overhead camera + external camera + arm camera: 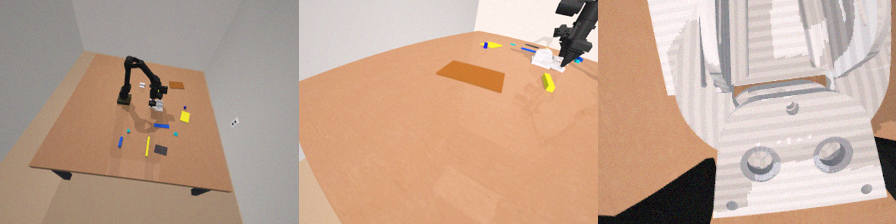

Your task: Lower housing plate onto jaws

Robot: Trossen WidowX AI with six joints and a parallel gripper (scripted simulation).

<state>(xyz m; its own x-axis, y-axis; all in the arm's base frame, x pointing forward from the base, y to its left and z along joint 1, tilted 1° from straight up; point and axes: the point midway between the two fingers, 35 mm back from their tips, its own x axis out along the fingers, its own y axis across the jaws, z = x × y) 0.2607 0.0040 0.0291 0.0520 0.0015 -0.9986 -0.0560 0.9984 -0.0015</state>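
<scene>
The white housing plate (798, 182), with two large round holes, is between the black fingers of my gripper (789, 156) (562, 64), which is shut on it. Pale round ends show inside both holes. The plate's far edge overlaps the near ends of the two white curved jaws, left jaw (693, 107) and right jaw (878, 82). The jaws lie on a white base (660, 50). This white assembly (159, 105) (543, 58) is small and partly hidden by the arm in the top and exterior views. I cannot tell whether the plate is fully seated or level.
A yellow block (548, 83) lies near the assembly. A brown plate (176, 85) (471, 77), a blue bar (161, 126) (528, 50), a yellow plate (185, 116) (493, 45) and a small white piece (142, 85) lie around it.
</scene>
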